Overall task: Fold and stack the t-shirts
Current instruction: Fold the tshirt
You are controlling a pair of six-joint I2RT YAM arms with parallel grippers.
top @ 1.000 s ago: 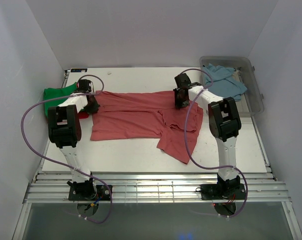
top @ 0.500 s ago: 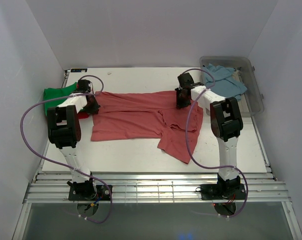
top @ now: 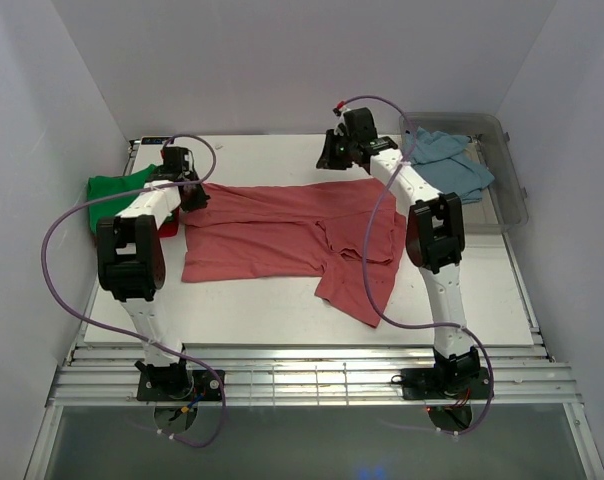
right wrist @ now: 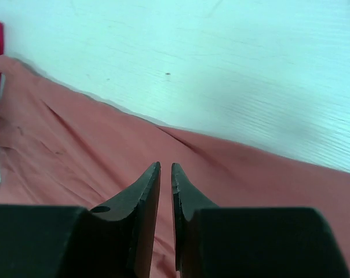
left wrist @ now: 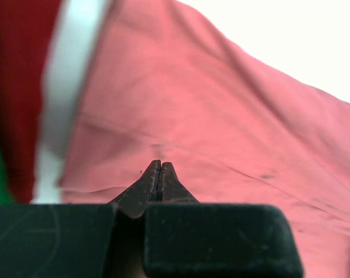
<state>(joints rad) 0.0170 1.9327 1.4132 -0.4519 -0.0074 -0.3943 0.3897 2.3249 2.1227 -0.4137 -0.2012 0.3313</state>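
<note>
The white table (top: 282,310) has bare surface along its near and far sides. The salmon-pink shirt (top: 272,230) lies spread under both grippers. The left gripper (left wrist: 159,168), tips pressed together with no cloth between them, hangs over the shirt's left edge, with the red shirt (left wrist: 18,87) just to its left. The right gripper (right wrist: 166,168), barely parted and empty, is over the far edge, with bare table beyond it.

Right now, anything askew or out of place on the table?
Yes: the salmon-pink shirt lies askew, its right side folded over in a rumpled flap trailing toward the near edge. Nothing looks spilled or damaged.
</note>
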